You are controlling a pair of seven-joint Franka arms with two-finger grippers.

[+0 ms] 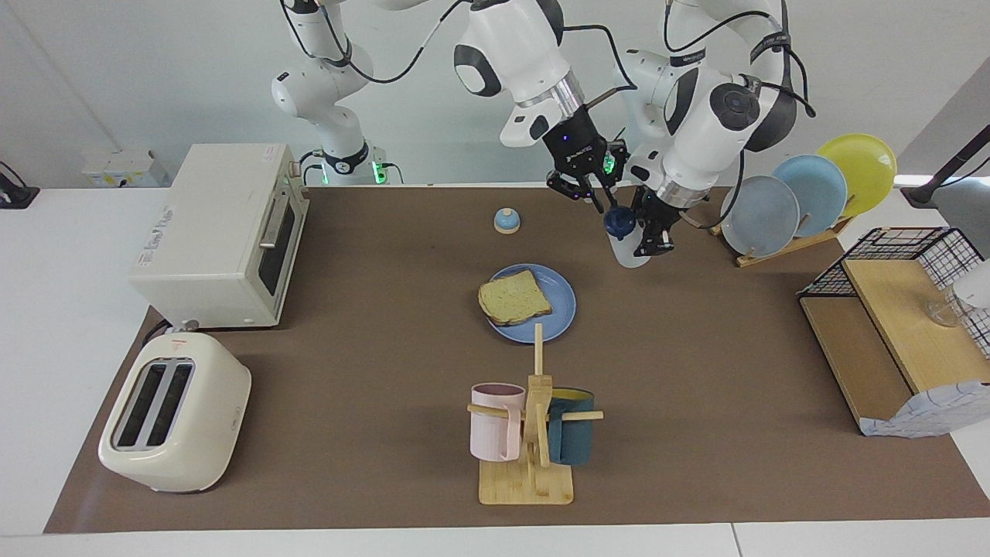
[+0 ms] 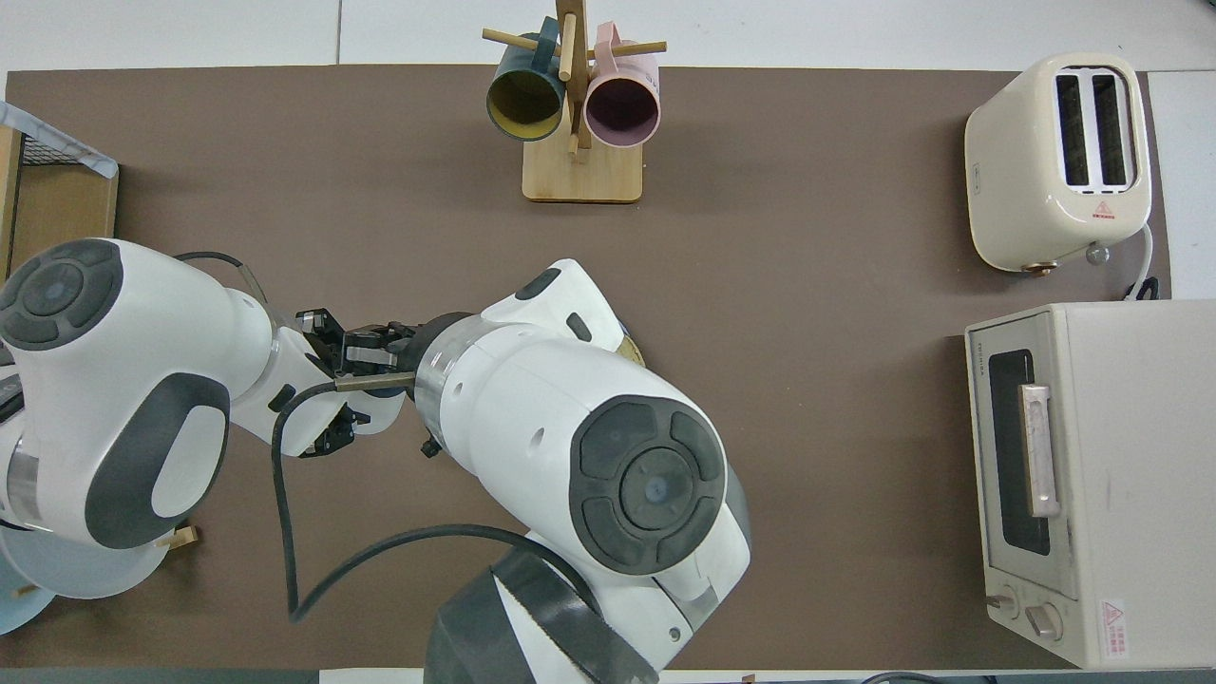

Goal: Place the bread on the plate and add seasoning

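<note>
Just beside the right tool (image 1: pixel 585 186), seasoning (image 1: pixel 623 240) in the left tool (image 1: pixel 648 228)

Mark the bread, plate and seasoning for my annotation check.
bread (image 1: pixel 514 300), facing view, slice's middle.
plate (image 1: pixel 563 307), facing view, bare rim.
seasoning (image 1: pixel 619 222), facing view, dark cap.

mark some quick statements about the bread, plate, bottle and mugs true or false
1. The bread slice lies on the blue plate. True.
2. The seasoning bottle stands on the table. False: the left gripper holds it in the air.
3. The right gripper is clamped on the bottle's cap. False: it hangs just above the cap, apart from it.
4. Two mugs hang on the wooden mug tree. True.
5. The toaster has bread in its slots. False: both look empty.
</note>
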